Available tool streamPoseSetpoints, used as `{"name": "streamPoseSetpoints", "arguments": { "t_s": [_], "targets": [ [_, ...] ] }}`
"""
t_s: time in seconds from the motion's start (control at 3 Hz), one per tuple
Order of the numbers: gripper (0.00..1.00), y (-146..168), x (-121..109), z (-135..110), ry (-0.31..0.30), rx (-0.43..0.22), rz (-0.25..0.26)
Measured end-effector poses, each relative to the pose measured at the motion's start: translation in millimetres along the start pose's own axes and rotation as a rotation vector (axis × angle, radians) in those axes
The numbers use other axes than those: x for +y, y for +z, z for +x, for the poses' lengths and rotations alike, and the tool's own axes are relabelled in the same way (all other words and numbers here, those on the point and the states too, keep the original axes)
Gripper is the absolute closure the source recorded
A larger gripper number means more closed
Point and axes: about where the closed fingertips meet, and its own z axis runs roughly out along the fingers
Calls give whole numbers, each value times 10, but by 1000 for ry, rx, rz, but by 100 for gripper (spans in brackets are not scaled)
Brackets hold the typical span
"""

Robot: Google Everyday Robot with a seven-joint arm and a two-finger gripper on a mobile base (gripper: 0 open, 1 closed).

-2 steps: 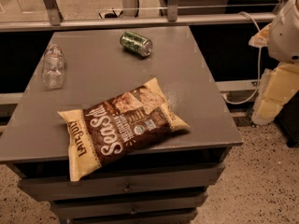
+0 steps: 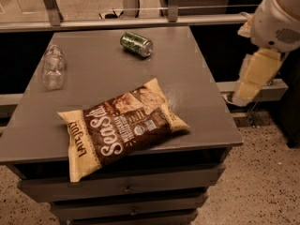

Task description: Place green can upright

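The green can (image 2: 136,44) lies on its side near the far edge of the grey cabinet top (image 2: 197,88), its silver end facing right and toward me. My gripper (image 2: 251,81) hangs off the right side of the cabinet, below my white arm (image 2: 276,18), well to the right of the can and apart from it. Its pale fingers point down and to the left, and nothing shows in them.
A brown and cream chip bag (image 2: 119,125) lies across the front middle of the top. A clear plastic bottle (image 2: 53,67) lies at the far left. A rail (image 2: 140,22) runs behind the cabinet. Drawers (image 2: 126,189) are below the top.
My arm and gripper have shifted a little to the left, closer to the cabinet's right edge. The can, the bag and the bottle have not moved.
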Motion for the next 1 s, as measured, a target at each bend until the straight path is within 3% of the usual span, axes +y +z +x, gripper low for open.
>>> {"name": "streamPoseSetpoints", "arguments": {
  "t_s": [0.67, 1.0],
  "targets": [
    [0, 522, -868, -833, 74, -120, 40],
    [0, 522, -868, -833, 74, -120, 40]
  ]
}}
